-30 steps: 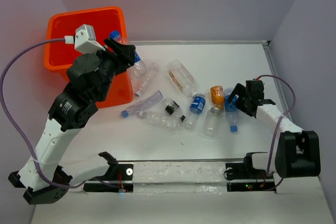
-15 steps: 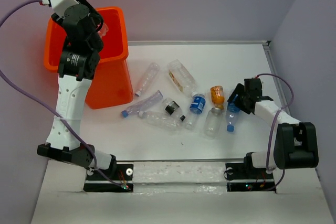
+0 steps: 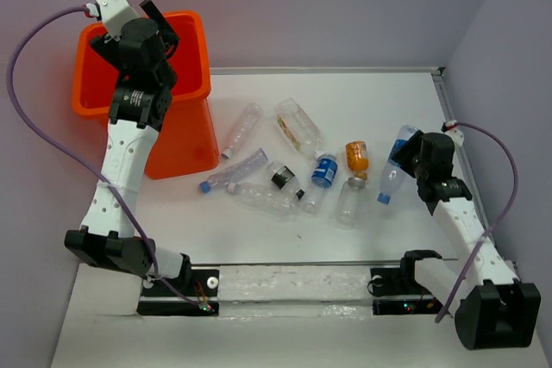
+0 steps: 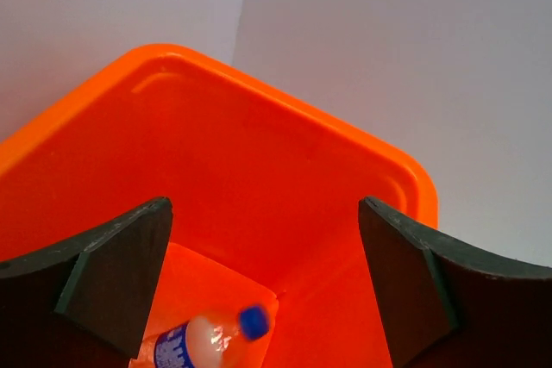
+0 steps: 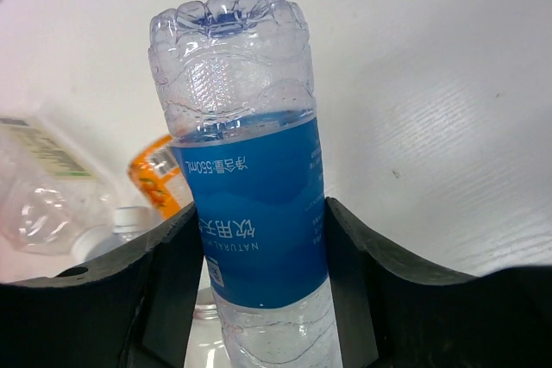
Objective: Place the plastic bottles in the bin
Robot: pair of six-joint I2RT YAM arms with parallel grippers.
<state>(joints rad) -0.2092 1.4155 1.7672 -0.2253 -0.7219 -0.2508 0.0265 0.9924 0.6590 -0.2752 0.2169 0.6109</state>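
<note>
While left hand (image 4: 263, 277) gapes empty over bin (image 4: 285, 152), right hand (image 5: 259, 290) clamps blue-label bottle (image 5: 250, 187); white table (image 3: 345, 92), lilac walls (image 3: 302, 6).

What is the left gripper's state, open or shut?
Open. The left wrist view shows the left gripper with fingers wide apart, holding nothing; a bottle lies in the bin below.

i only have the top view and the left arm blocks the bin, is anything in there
Observer: Yes, the left wrist view shows a blue-capped bottle lying on the floor of the bin.
Operator: left fingers holding anything
Observer: No, the left fingers stand wide apart, nothing between them.
Operator: right side
Observer: The right fingers press both sides of a blue-labelled bottle, its base pointing away from the wrist camera.
</note>
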